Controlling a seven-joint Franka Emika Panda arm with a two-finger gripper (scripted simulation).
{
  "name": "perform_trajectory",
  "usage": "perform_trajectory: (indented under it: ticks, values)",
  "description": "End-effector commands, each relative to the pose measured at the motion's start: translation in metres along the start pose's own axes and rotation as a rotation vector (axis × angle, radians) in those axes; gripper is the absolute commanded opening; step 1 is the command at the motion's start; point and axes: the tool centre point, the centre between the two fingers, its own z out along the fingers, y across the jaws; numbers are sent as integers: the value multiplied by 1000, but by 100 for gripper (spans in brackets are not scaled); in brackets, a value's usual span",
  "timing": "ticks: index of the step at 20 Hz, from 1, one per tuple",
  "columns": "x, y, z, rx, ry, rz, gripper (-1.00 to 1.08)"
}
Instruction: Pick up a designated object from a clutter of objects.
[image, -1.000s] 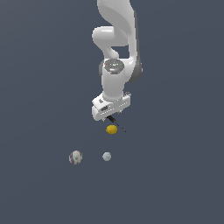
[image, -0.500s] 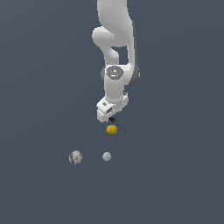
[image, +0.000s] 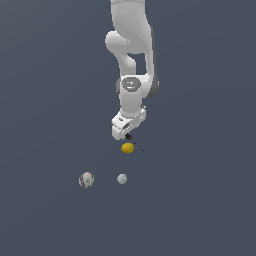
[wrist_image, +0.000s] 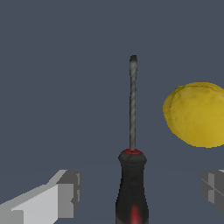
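Beneath me lies a flat, plain dark grey-blue surface (image: 200, 200), and the background has the same flat colour; I cannot make out any walls or room beyond it. No containers show; everything lies loose on the surface.

The small slim screwdriver with a red-and-black handle and thin dark metal shaft (wrist_image: 132, 144) lies flat directly under my wrist, its handle towards my camera and its shaft pointing away. In the exterior view it is only a thin dark sliver (image: 136, 143) just beside the yellow lemon (image: 128, 148), on that view's right of it. In the wrist view the lemon (wrist_image: 197, 114) sits beside the shaft, near it but apart. The white-and-dark patterned ball (image: 86, 179) and the smaller pale grey-white ball (image: 122, 178) lie side by side, well apart from the lemon and nearer the exterior camera.

My white arm (image: 131, 60) hangs down from above, wrist bent towards the surface. My gripper (wrist_image: 135, 192) is spread wide, one grey finger (wrist_image: 65, 192) on each side of the handle, touching nothing. In the exterior view it (image: 128, 134) hovers just above the lemon and screwdriver.
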Motion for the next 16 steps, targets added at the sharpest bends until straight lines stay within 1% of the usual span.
perform_trajectory:
  ticks: [1, 11, 16]
  values:
    - [0, 0, 3, 0, 0, -1, 100]
    - [-1, -1, 38, 0, 0, -4, 100]
    - [-1, -1, 49, 0, 0, -6, 100]
